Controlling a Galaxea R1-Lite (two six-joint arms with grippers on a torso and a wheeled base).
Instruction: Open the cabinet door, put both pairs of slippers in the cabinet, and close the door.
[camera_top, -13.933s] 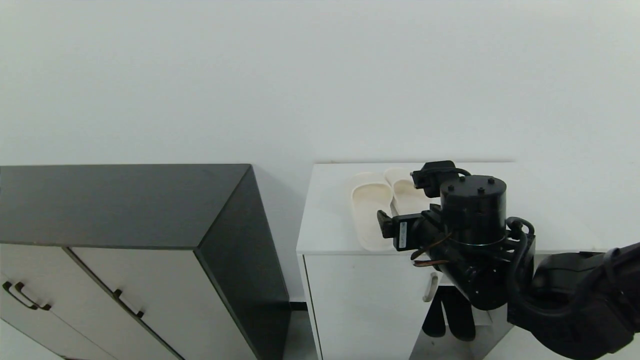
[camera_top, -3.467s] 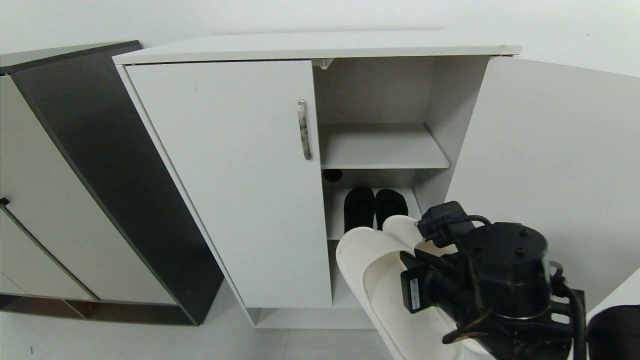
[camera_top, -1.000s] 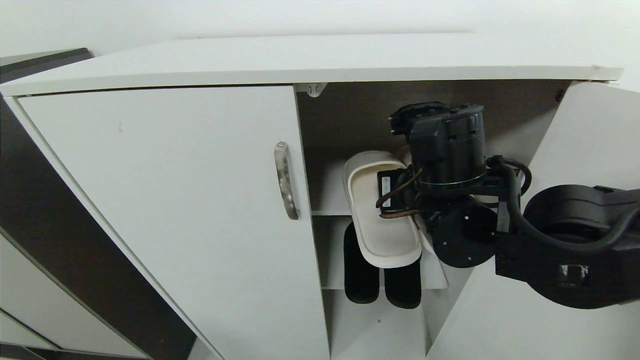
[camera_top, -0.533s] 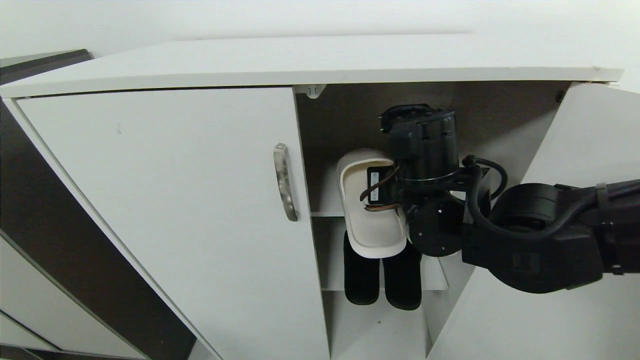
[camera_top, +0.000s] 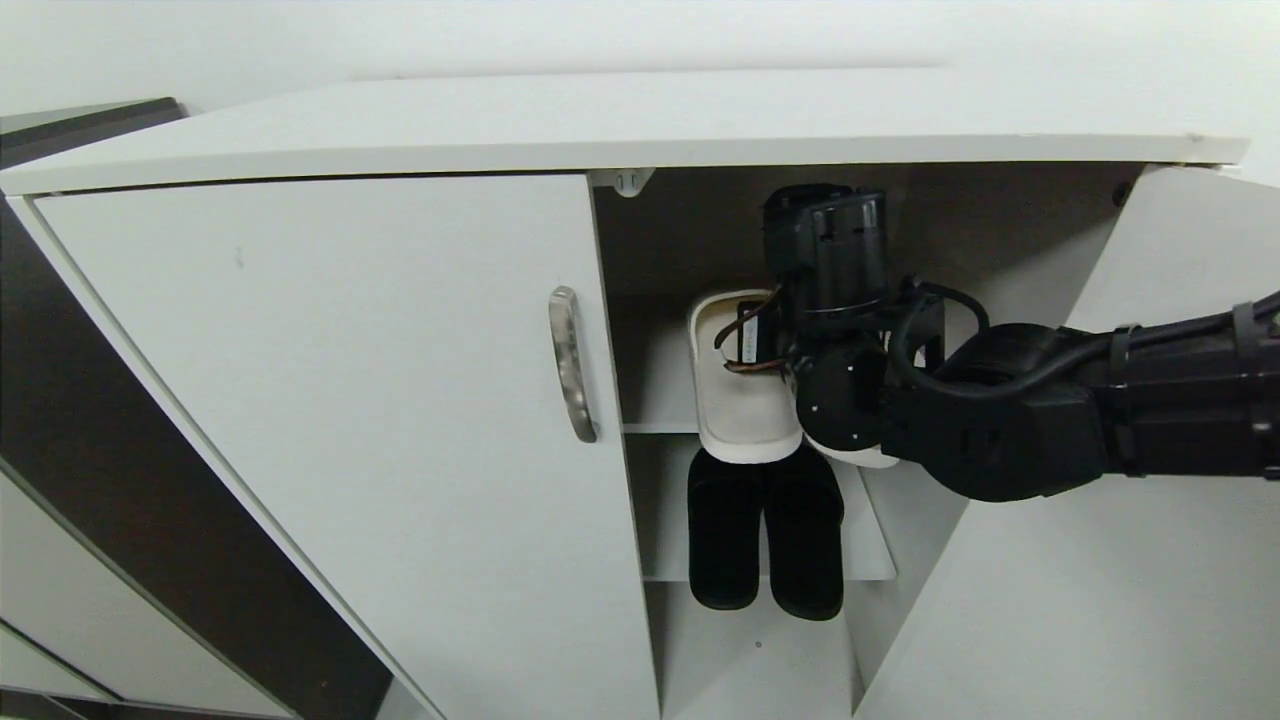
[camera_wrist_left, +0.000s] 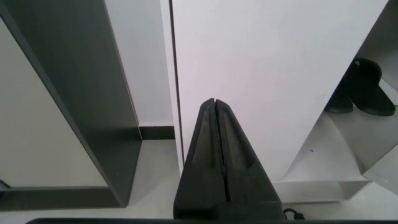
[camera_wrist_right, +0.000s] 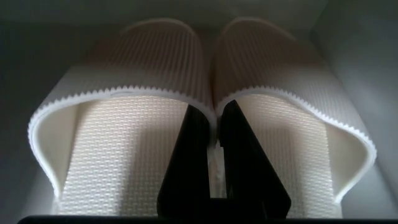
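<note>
White slippers: pinched together by their inner edges in your right end effector, toes in over the upper shelf, heels overhanging its front.
Left end effector: closed, empty.
Black slippers: on the lower shelf.
Left for you: release, withdraw, close the open door.
</note>
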